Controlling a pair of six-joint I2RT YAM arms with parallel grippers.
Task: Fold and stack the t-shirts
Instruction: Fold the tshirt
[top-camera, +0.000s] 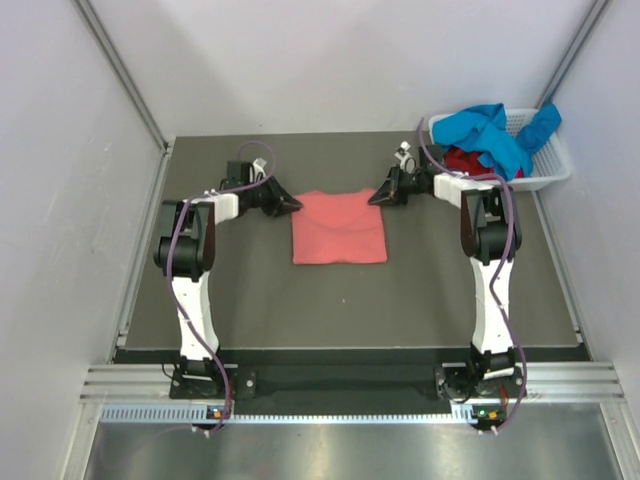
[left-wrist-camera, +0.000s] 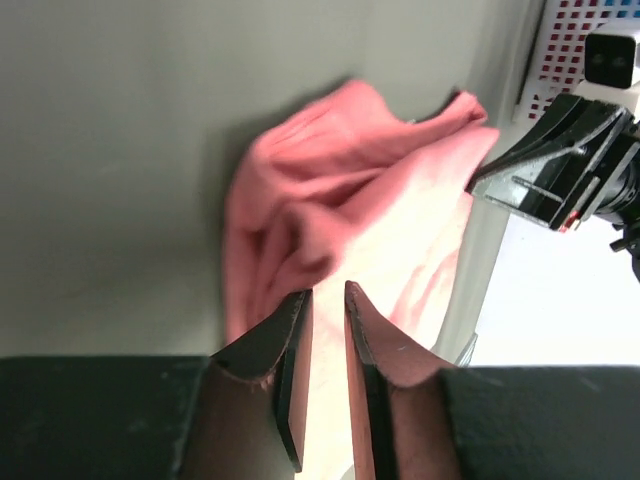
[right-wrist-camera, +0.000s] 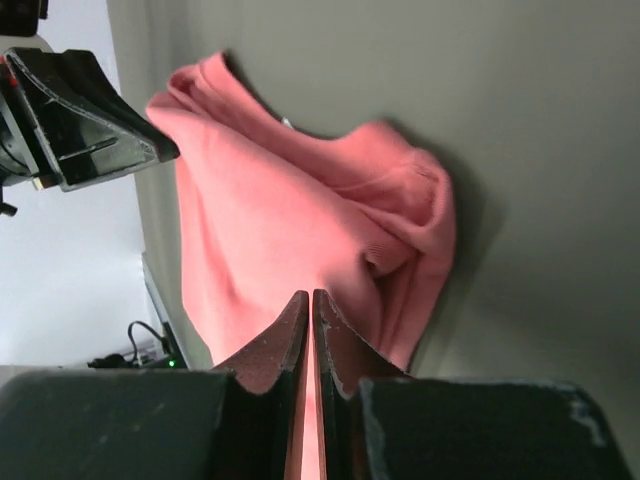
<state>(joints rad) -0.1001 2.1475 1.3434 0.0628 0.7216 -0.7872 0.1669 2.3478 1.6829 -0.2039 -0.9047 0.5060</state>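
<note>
The salmon-pink t-shirt (top-camera: 340, 227) lies folded into a rough square in the middle of the dark table. My left gripper (top-camera: 290, 205) is at its far left corner, low over the cloth, jaws a narrow gap apart and empty; the left wrist view shows this gripper (left-wrist-camera: 327, 290) over the rumpled shirt (left-wrist-camera: 340, 210). My right gripper (top-camera: 378, 196) is at the far right corner, jaws closed together over the shirt (right-wrist-camera: 290, 230) in the right wrist view (right-wrist-camera: 312, 293). A bright blue t-shirt (top-camera: 495, 135) and a dark red one (top-camera: 462, 160) lie in the basket.
The white slotted basket (top-camera: 548, 168) stands at the table's far right corner, the blue shirt hanging over its rim. Grey walls close in the table on three sides. Each wrist view shows the other gripper across the shirt (left-wrist-camera: 560, 170) (right-wrist-camera: 90, 120).
</note>
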